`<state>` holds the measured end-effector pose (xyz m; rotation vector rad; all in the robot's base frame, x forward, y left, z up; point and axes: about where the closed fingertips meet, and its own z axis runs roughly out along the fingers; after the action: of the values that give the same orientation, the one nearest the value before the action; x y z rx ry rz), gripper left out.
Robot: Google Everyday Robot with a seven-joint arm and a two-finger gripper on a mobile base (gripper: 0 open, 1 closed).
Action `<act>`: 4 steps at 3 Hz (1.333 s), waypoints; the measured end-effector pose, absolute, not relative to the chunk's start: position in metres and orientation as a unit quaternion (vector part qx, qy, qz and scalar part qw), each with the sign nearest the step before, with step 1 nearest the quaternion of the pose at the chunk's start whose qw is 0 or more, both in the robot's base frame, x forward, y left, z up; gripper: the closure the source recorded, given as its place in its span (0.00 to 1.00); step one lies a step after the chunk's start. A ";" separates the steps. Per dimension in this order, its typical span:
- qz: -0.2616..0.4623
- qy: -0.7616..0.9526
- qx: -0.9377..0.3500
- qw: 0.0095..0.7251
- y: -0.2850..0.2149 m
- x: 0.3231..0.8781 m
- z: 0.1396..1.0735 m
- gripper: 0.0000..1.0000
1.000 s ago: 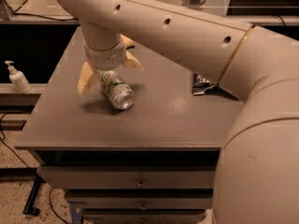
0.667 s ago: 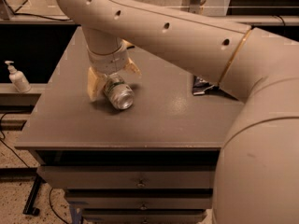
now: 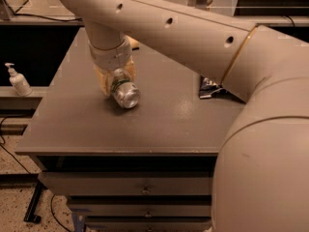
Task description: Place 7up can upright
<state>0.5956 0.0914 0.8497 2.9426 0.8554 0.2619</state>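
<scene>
The 7up can (image 3: 124, 92) lies on its side on the grey table (image 3: 159, 124), its shiny silver end facing me and a green band showing on its body. My gripper (image 3: 116, 81) comes down from above on the can's far part. Its tan fingers (image 3: 103, 82) stand on both sides of the can and close against it. The can's far end is hidden behind the gripper.
A dark chip bag (image 3: 212, 88) lies at the table's right, partly hidden by my arm. A white pump bottle (image 3: 18, 80) stands on a shelf to the left. Drawers (image 3: 145, 190) sit under the table's front edge.
The fingers, spread wide a second ago, have drawn in around the can. The can lies in about the same spot.
</scene>
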 end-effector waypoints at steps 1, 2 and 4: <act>0.106 0.297 0.949 0.010 0.101 0.600 0.870 0.87; 0.157 0.349 0.923 -0.043 0.105 0.591 0.904 1.00; 0.277 0.418 0.848 -0.174 0.084 0.573 0.956 1.00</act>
<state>0.5735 0.0839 0.9563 3.0056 1.4810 0.9825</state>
